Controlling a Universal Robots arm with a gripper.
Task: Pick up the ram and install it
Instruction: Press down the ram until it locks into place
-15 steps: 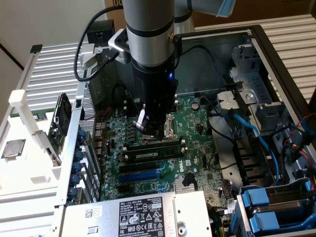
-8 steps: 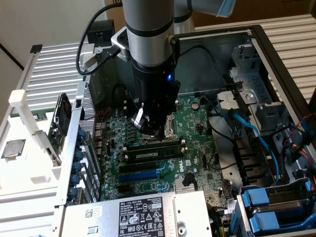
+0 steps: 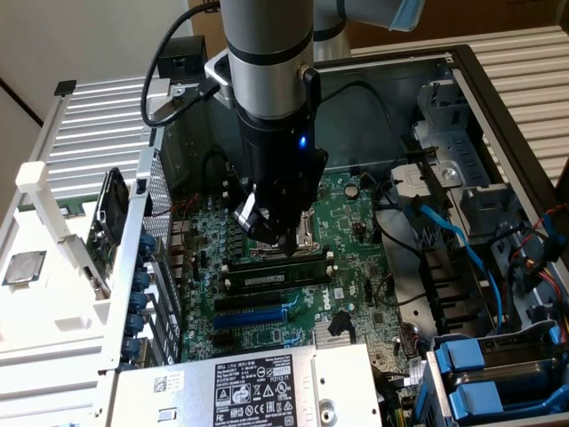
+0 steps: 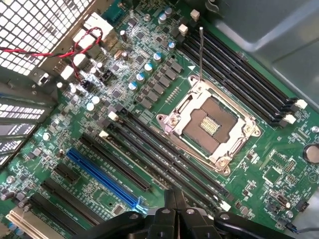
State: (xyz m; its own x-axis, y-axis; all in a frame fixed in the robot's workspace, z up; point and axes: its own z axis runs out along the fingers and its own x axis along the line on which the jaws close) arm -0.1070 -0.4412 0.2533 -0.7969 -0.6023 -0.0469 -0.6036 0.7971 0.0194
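At the exterior view's left, the blue expansion slot [image 3: 253,314] lies near the motherboard's [image 3: 356,227] lower edge. Just above it, the ram [image 3: 271,278] lies lengthwise in one of the long black memory slots, level, between white latches [image 3: 225,269] at its ends.

The stick looks seated, so I judge the pick-up done and the install at its closing stage, either pressing home or just let go. I cannot tell whether both latches have snapped shut. What remains calls for even, straight-down pressure along the stick's top edge and a check that each latch stands upright against it.

The arm stands nearly vertical over the middle of the board, wrist pointing down. The gripper [image 3: 283,238] hangs just above the ram, between it and the CPU socket [image 4: 212,124], apart from the stick rather than on it. In the wrist view the fingertips [image 4: 168,199] are drawn together, with nothing visible between them.

Toward the exterior view's right, blue cables [image 3: 462,240] run beyond the board's edge, well apart from the gripper.
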